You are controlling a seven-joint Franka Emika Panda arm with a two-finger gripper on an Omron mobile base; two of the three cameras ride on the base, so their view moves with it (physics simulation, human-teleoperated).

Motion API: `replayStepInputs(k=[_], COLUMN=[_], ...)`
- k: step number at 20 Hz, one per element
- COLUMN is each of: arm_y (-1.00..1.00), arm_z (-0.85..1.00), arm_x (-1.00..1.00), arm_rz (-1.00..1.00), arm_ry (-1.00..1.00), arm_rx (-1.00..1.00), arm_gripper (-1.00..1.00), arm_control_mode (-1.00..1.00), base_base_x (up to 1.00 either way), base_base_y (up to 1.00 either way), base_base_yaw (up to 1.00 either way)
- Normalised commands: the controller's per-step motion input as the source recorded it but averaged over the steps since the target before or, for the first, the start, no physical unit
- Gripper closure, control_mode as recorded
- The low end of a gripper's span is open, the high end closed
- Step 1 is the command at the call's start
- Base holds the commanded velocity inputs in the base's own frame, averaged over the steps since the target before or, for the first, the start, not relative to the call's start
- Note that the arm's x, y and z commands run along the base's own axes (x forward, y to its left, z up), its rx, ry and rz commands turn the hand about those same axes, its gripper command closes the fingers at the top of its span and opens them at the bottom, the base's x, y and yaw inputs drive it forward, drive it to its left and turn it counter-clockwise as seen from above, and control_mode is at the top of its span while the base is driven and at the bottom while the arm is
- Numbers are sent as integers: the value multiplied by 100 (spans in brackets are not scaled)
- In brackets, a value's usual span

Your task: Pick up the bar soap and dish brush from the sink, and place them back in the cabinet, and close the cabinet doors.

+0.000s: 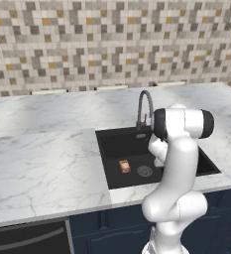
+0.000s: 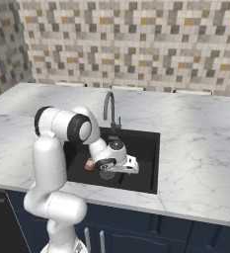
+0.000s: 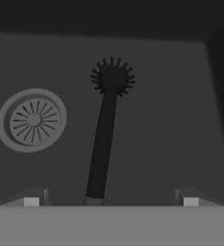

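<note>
The black dish brush [image 3: 104,139] lies flat on the floor of the black sink [image 1: 118,143], its round bristly head pointing away from the hand and its handle end lying between my fingertips. My gripper [image 3: 111,201] hangs open just above that handle end and holds nothing. From the right base view the gripper [image 2: 122,176] reaches down into the sink [image 2: 147,163], close to its front wall. The reddish-orange bar soap [image 1: 124,166] rests on the sink floor left of the round drain [image 1: 144,171]; in the right base view the bar soap [image 2: 89,165] is partly covered by my arm. The cabinet and its doors are in view.
A curved dark grey faucet [image 1: 144,105] stands behind the basin. White marble counter [image 1: 42,158] spreads to both sides, with a tiled wall behind it. Navy fronts [image 2: 136,227] run below the counter edge. The drain [image 3: 31,120] sits left of the brush in the hand view.
</note>
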Motion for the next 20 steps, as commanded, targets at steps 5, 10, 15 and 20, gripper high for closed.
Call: replayStepInputs(k=[5, 10, 15, 20], arm_y=[-1, 0, 0, 0], arm_z=[-27, -10, -4, 0], arm_x=[3, 7, 12, 12], arm_rz=[0, 0, 0, 0], arm_ry=[0, 0, 0, 0], arm_rx=[0, 0, 0, 0], arm_gripper=[-100, -100, -100, -100], arm_control_mode=[-100, -100, -100, -100], base_base_x=[0, 0, 0, 0], base_base_y=[0, 0, 0, 0], base_base_yaw=[0, 0, 0, 0])
